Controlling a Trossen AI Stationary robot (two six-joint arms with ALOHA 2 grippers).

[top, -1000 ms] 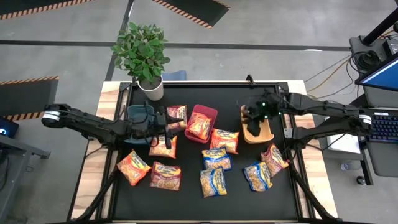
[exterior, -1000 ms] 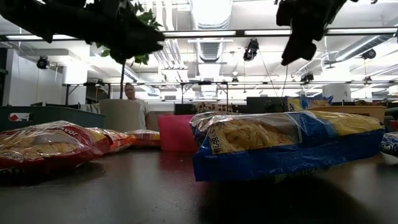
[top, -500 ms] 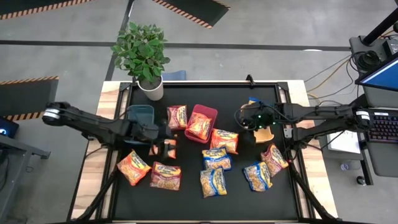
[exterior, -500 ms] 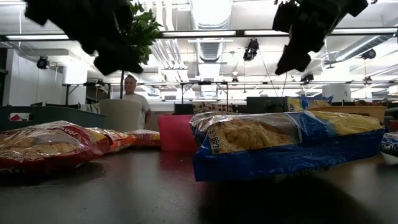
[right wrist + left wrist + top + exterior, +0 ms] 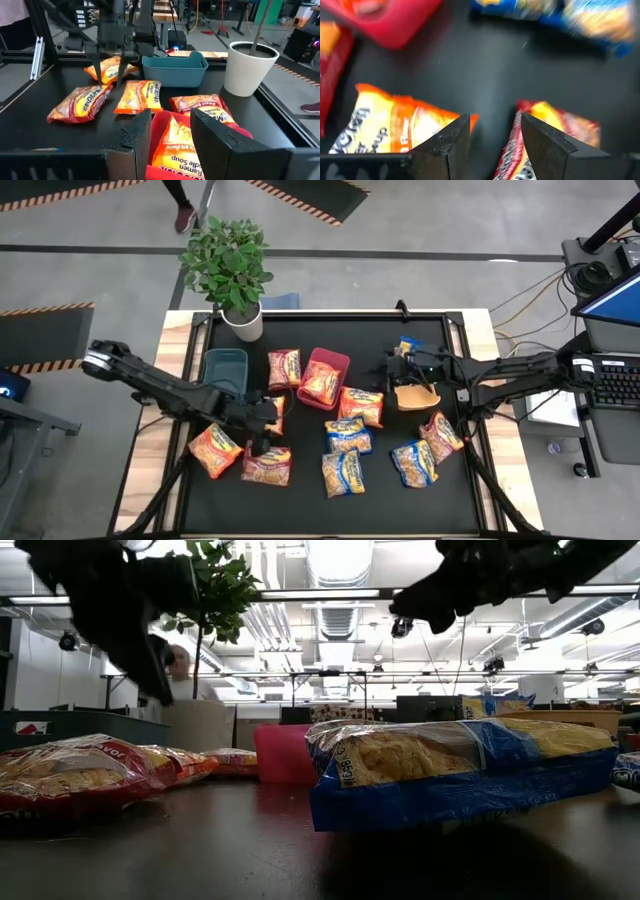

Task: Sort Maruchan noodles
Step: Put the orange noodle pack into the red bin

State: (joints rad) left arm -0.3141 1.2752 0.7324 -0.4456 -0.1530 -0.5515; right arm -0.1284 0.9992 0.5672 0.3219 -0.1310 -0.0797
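Several Maruchan packets lie flat on the black table: orange ones (image 5: 215,450) (image 5: 361,406), red-pink ones (image 5: 266,463) (image 5: 441,436), blue-and-yellow ones (image 5: 348,434) (image 5: 414,463). One packet (image 5: 322,383) lies in the red bin (image 5: 340,360). A blue one (image 5: 408,345) sits at the far end of the tan bin (image 5: 417,394). My left gripper (image 5: 262,430) (image 5: 492,132) is open, with bare table between an orange packet (image 5: 395,130) and a red-pink packet (image 5: 555,127). My right gripper (image 5: 392,368) (image 5: 170,130) hovers open between the tan and red bins.
The teal bin (image 5: 224,366) stands at the table's left, behind the left gripper. A potted plant (image 5: 230,270) in a white pot (image 5: 250,65) sits at the far left corner. A person walks beyond the far edge (image 5: 180,205). Bare table shows along the near edge (image 5: 300,510).
My left gripper has moved from beside the teal bin toward the near edge, coming down between the orange and red-pink packets. My right gripper has shifted from over the tan bin toward the red bin and tipped from pointing down to nearly level.
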